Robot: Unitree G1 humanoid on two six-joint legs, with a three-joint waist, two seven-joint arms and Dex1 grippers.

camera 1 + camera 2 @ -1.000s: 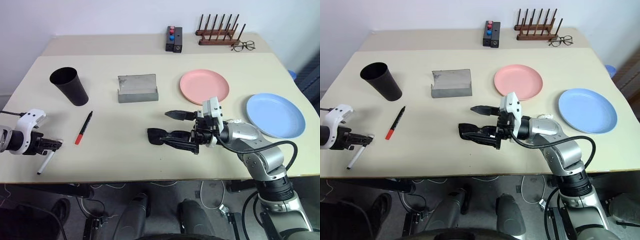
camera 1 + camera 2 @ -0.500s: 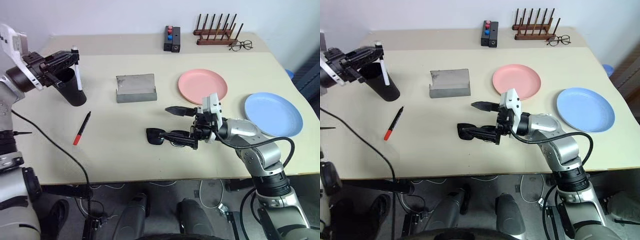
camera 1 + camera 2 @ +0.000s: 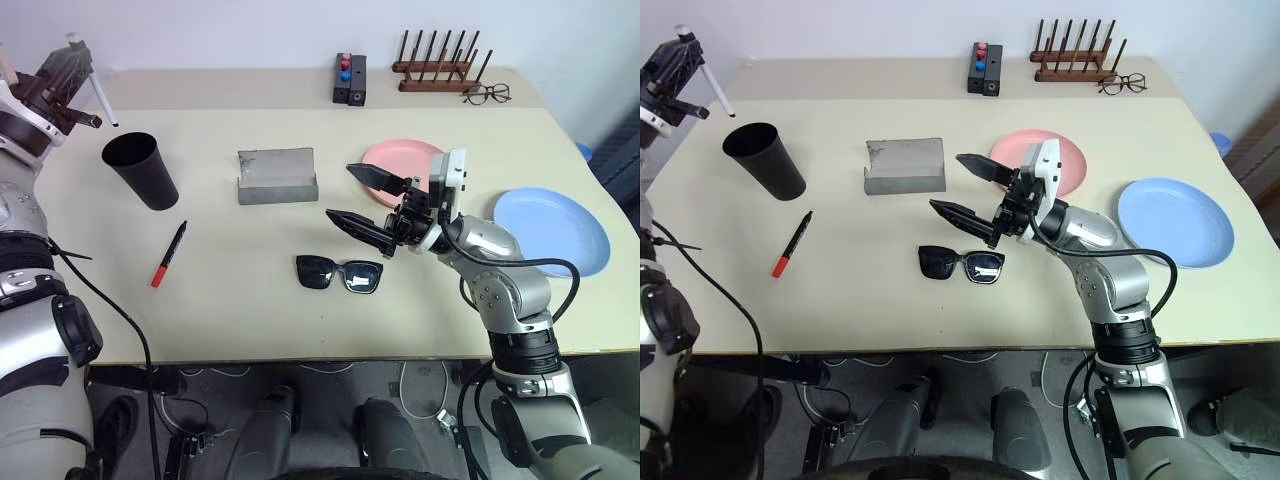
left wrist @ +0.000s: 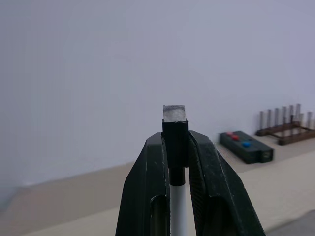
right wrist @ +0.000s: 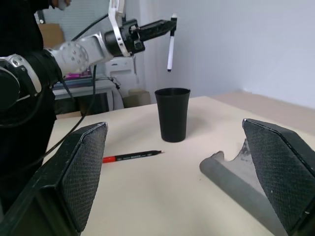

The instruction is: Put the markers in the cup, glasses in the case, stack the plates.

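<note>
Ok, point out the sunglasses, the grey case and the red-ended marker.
sunglasses point(image 3: 340, 274): left eye view, on the bridge.
grey case point(image 3: 277, 177): left eye view, on the raised lid.
red-ended marker point(image 3: 168, 255): left eye view, mid-barrel.

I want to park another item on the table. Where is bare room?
Free: the near strip in front of the sunglasses, and the patch between the red-ended marker and sunglasses. Crowded: the middle, where the open right gripper hovers by the case and pink plate.

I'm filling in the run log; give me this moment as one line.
left gripper: shut on white marker, above cup | right gripper: open, above sunglasses | plates: unstacked
</note>
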